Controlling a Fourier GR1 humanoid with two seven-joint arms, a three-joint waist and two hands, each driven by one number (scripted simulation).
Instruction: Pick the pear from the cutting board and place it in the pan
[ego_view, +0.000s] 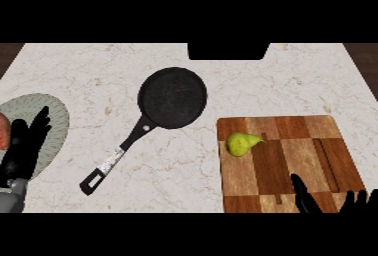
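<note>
Head view, so: the right hand (345, 204) is down at the bottom right over the near edge of the cutting board (295, 150), fingers straight up, relaxed, holding nothing. The pear (241, 143) lies on the board's far-left part, well apart from those fingers. The left hand (22, 150) is open too, resting over the plate (57, 125). The pan (173, 97) sits between plate and board.

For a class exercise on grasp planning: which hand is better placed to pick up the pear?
Right hand, probably: it shows at the near edge of the cutting board, on the same side as the pear. The left hand rests over a plate, beyond the pan.
</note>
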